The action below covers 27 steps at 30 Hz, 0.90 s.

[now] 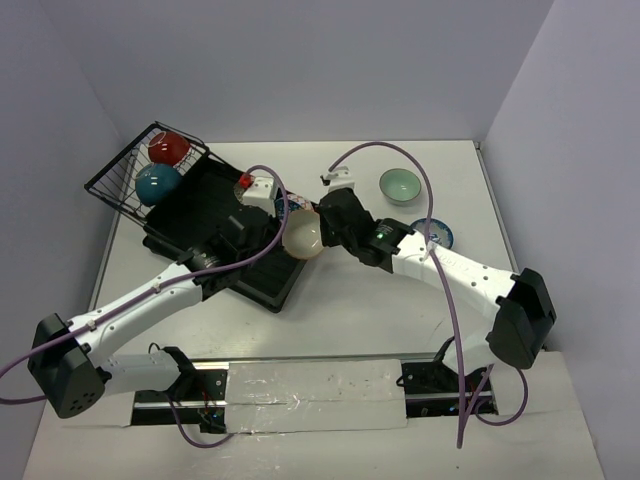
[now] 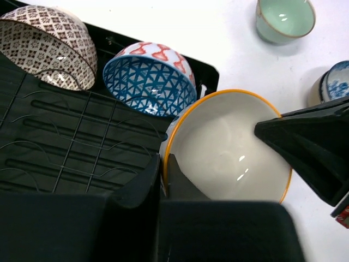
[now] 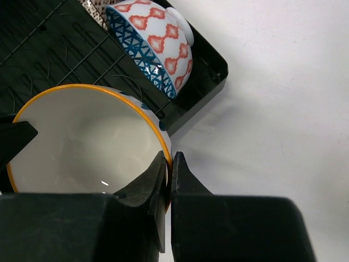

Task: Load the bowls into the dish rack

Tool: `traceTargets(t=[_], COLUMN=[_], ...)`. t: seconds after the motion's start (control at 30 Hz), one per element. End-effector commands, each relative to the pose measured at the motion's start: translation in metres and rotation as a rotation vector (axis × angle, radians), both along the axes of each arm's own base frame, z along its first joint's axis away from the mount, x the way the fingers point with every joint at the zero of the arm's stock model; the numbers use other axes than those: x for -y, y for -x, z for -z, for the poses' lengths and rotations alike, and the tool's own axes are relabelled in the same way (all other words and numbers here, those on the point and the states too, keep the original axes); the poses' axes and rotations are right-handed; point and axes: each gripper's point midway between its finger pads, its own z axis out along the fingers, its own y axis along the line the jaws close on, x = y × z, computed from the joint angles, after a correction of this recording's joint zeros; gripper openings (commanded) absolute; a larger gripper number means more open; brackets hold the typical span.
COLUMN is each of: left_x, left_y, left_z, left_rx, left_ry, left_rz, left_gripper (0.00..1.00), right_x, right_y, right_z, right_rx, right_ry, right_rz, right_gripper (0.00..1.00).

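A cream bowl with an orange rim [image 1: 303, 238] hangs at the right edge of the black dish rack [image 1: 190, 205], held from both sides. My left gripper [image 2: 163, 173] is shut on its near-left rim [image 2: 170, 143]. My right gripper [image 3: 169, 168] is shut on the opposite rim of the same bowl [image 3: 82, 142]. In the rack lie a brown lattice-patterned bowl [image 2: 46, 46] and a blue-and-red patterned bowl [image 2: 150, 76]. A red bowl [image 1: 168, 148] and a teal bowl [image 1: 158, 183] sit in the wire basket [image 1: 120, 175]. On the table stand a mint green bowl [image 1: 398, 184] and a blue-and-white bowl [image 1: 432, 234].
The rack's ribbed tray [image 2: 54, 147] lies just left of the held bowl. Purple cables [image 1: 440, 270] loop over both arms. White walls close in the table on the left, back and right.
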Motion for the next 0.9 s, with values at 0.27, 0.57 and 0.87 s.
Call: traceTargets(t=[0.27,0.57,0.87], left_x=[-0.041,-0.155,-0.217], left_y=[-0.014,-0.017,0.006], left_z=[-0.025,-0.050,-0.034], left_rx=[-0.060,-0.017,0.001], left_ry=[0.136,0.155,0.157], left_rz=[-0.156,-0.425,-0.624], left_gripper=[0.73,0.93,0.99], right_x=[-0.022,-0.056,-0.109], right_y=[-0.026,-0.053,-0.061], right_z=[-0.060,-0.101,-0.123], right_rx=[0.193,0.439,0.718], right_ry=[0.023,0.287,0.555], right_rz=[0.034,0.040,0.076], right_gripper=[0.00,0.00,0.00])
